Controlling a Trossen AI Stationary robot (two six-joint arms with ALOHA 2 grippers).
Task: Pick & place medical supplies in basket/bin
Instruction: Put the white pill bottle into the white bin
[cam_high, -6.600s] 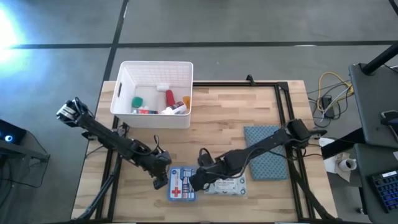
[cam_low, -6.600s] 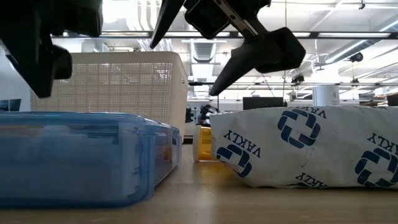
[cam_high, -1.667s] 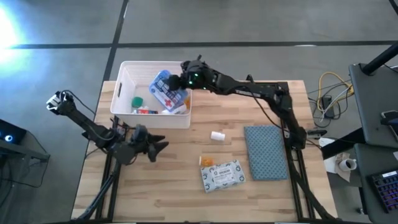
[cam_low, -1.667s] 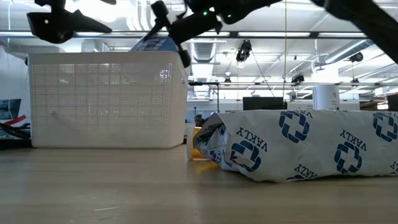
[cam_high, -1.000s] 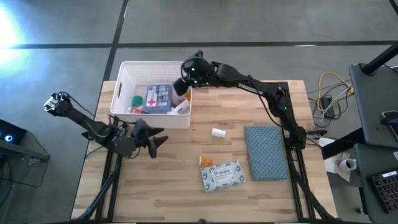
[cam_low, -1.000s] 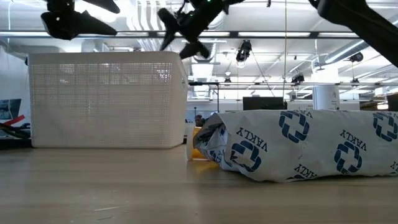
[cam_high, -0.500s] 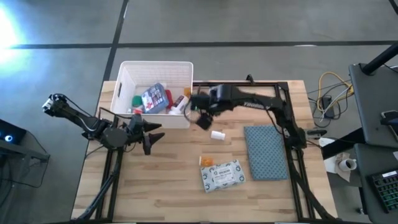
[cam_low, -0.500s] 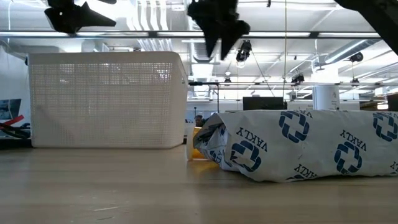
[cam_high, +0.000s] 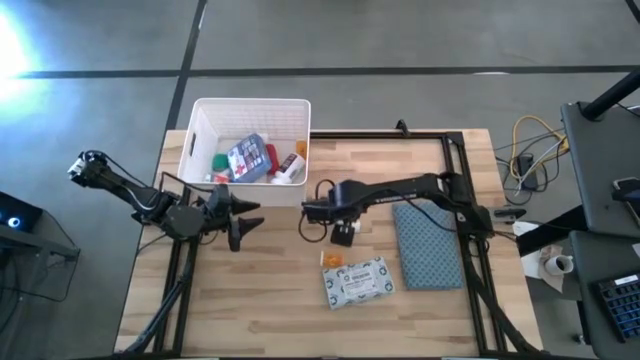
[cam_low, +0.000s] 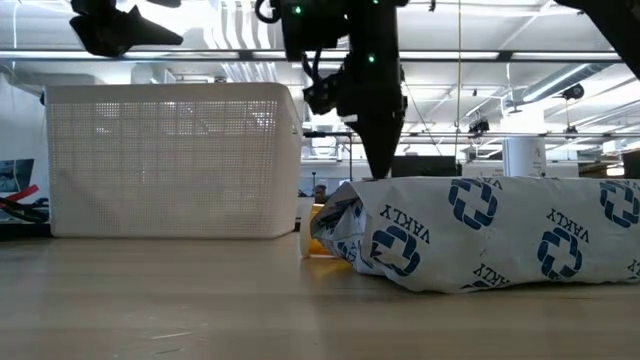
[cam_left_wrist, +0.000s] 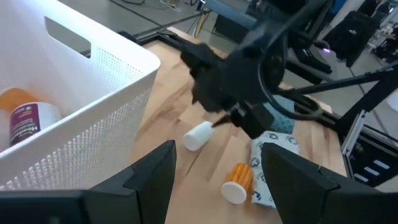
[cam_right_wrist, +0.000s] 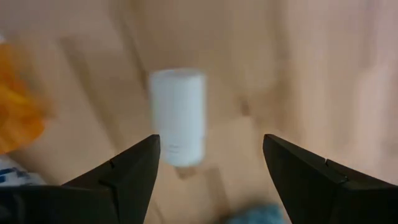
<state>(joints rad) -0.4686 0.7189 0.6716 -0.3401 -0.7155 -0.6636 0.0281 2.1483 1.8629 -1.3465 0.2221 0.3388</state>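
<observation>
The white bin (cam_high: 201, 142) stands at the table's far left and holds the blue-white first-aid pouch (cam_high: 246, 158), a green piece, a red tube and white bottles. A small white bottle (cam_right_wrist: 178, 116) lies on its side on the table. My right gripper (cam_high: 338, 222) hangs open just above it, pointing down, and touches nothing. An orange bottle (cam_high: 331, 259) and the white wipes pack (cam_high: 358, 281) lie nearer the front edge. My left gripper (cam_high: 240, 215) waits open, near the bin's near side.
A blue-grey cloth pad (cam_high: 428, 243) lies flat at the table's right. The bin's slotted wall (cam_low: 170, 160) stands tall at the left of the low view, and the wipes pack (cam_low: 480, 235) fills its right. Bare wood lies between the bin and the table's near edge.
My right gripper has swung from the table's near edge toward the far side, tipping from nearly level to pointing down over the small white bottle. The first-aid pouch has shifted from lying flat on the table to lying aslant among the other items in the bin.
</observation>
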